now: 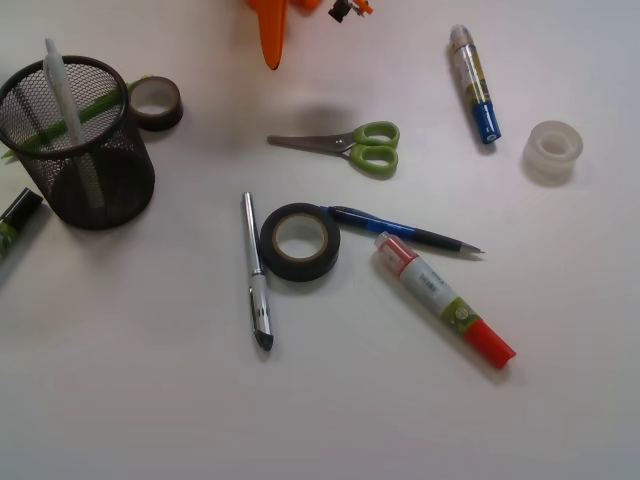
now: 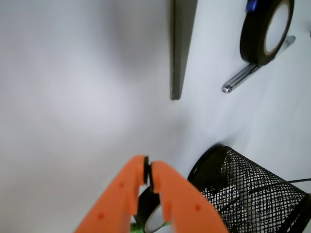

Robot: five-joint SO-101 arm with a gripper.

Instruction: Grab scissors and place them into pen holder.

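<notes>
A: What's the biggest thing in front of you?

B: The table (image 1: 120, 400), white. On its left side stands the pen holder (image 1: 80, 150), black mesh, upright, with a white stick and something green in it.

A: And your gripper?

B: My gripper (image 2: 148, 170) is clenched, its orange jaws meeting at the tips with nothing between them. It hangs above the table beside the holder.

A: The scissors?

B: The scissors (image 1: 345, 146) lie flat near the middle, well apart from the holder, green handles to the right, blades pointing left. Below them is a black tape roll (image 1: 299, 241), touching a blue pen (image 1: 400, 230).
</notes>
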